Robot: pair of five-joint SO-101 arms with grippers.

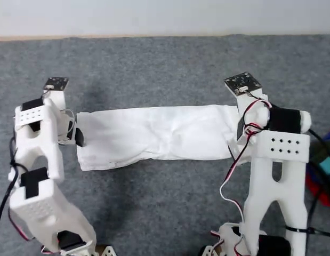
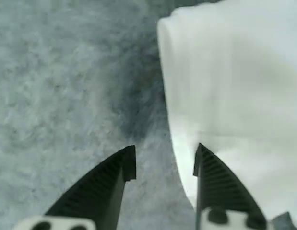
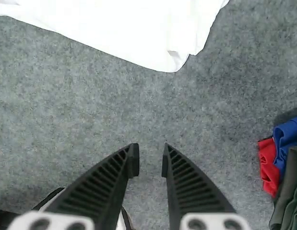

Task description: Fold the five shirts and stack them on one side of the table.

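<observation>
White cotton shirt, already folded into a long band, lies across the middle of the grey felt-covered bench, running from 9 o'clock to 3 o'clock in the high view.

Left claw: at the band's 9 o'clock end, low, jaws wide. One finger is over the cloth, the other over bare felt, with the shirt's edge between them. Holds nothing.

Right claw: at the 3 o'clock end, jaws narrow with a slim gap, empty, over bare felt. The shirt's corner is apart from it.

Step in hand, by my reading: take the 9 o'clock end with the left claw alone for the next cross fold. To do it well:
- The left claw needs all layers at the edge, so the lower finger should slide under the whole stack.
- The right claw should stay still and wait.
- Lift the 9 o'clock end evenly, or the band will skew.

Views compared:
- The high view gives the band's full length and creases, and each arm's station.
- The left wrist view gives the jaw-to-edge fit.
- The right wrist view gives the gap to the corner, plus a heap of red, blue and dark green garments lying well apart from the corner. From above, the heap is a sliver at 3 o'clock on the bench edge.
</observation>
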